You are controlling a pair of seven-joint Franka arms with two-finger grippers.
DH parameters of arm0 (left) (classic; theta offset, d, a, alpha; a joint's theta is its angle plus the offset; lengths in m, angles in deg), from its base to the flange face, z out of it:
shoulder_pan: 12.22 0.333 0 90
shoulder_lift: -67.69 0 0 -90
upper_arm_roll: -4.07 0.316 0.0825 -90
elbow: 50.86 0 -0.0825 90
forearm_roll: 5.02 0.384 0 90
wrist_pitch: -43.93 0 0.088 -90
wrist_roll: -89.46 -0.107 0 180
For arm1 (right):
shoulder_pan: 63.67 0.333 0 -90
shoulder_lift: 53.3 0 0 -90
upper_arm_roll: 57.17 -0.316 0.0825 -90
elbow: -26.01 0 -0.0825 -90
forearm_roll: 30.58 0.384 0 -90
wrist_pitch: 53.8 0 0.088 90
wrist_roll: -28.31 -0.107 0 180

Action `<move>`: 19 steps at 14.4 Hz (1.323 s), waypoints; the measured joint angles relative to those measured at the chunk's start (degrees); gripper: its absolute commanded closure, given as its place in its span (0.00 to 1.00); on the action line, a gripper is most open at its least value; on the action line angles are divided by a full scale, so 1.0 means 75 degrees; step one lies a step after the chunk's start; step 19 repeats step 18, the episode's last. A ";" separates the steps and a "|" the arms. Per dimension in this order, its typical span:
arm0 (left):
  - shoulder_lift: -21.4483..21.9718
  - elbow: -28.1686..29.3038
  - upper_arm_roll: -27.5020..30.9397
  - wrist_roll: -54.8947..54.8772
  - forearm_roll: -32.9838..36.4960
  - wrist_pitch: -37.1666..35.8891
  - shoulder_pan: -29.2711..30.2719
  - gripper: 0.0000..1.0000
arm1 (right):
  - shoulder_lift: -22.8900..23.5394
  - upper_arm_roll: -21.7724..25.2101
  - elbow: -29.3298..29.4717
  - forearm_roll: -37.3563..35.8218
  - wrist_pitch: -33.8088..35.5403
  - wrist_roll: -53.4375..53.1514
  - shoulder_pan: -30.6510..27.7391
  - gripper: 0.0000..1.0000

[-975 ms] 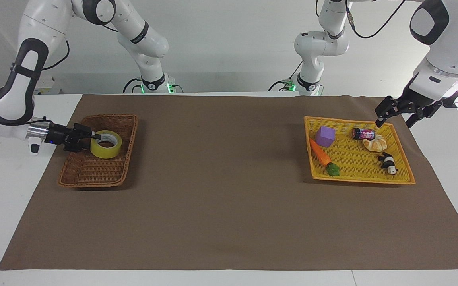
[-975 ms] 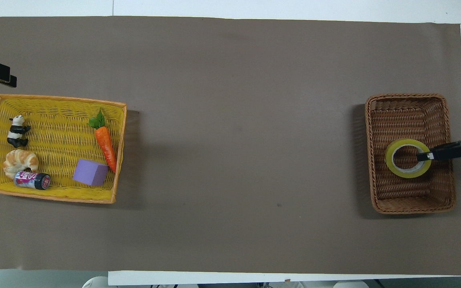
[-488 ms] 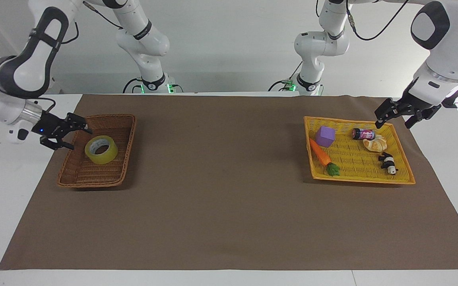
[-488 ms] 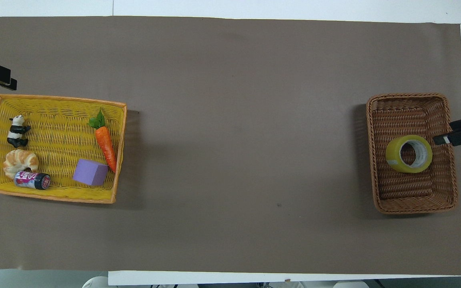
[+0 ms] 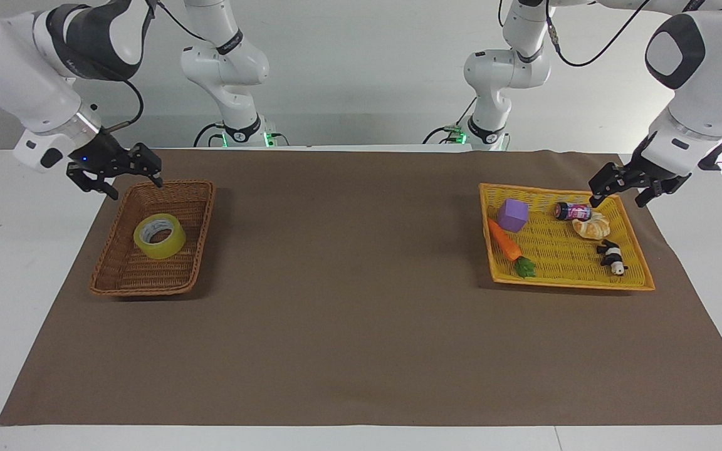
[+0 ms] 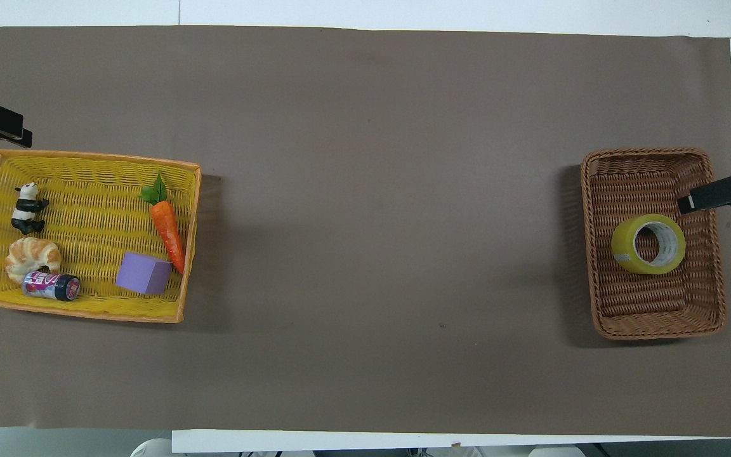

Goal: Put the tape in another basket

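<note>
Tape [image 5: 160, 236] lies in the basket [image 5: 119, 281], free of both grippers.

The right gripper [image 5: 134, 182] hangs spread wide and empty above the basket's outer long side. The left gripper [image 5: 615, 193], also spread and empty, waits over the corner of the yellow tray [image 5: 568, 282] that holds a cube [image 5: 512, 215], carrot [image 5: 504, 240], can [image 5: 571, 211], croissant [image 5: 593, 227] and panda [image 5: 612, 257].

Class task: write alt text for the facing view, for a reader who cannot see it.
A yellow tape roll lies in a brown wicker basket; the right gripper hangs open over the basket's outer long side. The left gripper, also open, hangs over a corner of a yellow tray of toys.
</note>
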 measured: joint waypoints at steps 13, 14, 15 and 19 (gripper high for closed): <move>0.0009 0.0000 0.0000 0.0000 0.0000 0.0003 0.0002 0.00 | 0.0594 -0.0157 0.1493 -0.1137 0.1123 -0.0680 0.0327 0.00; 0.0009 0.0000 0.0000 0.0000 0.0000 0.0003 0.0002 0.00 | 0.0600 -0.0157 0.1499 -0.1137 0.1124 -0.0680 0.0327 0.00; 0.0009 0.0000 0.0000 0.0000 0.0000 0.0003 0.0002 0.00 | 0.0600 -0.0157 0.1505 -0.1137 0.1127 -0.0680 0.0327 0.00; 0.0009 0.0000 0.0000 0.0000 0.0000 0.0003 0.0002 0.00 | 0.0600 -0.0157 0.1522 -0.1137 0.1130 -0.0680 0.0327 0.00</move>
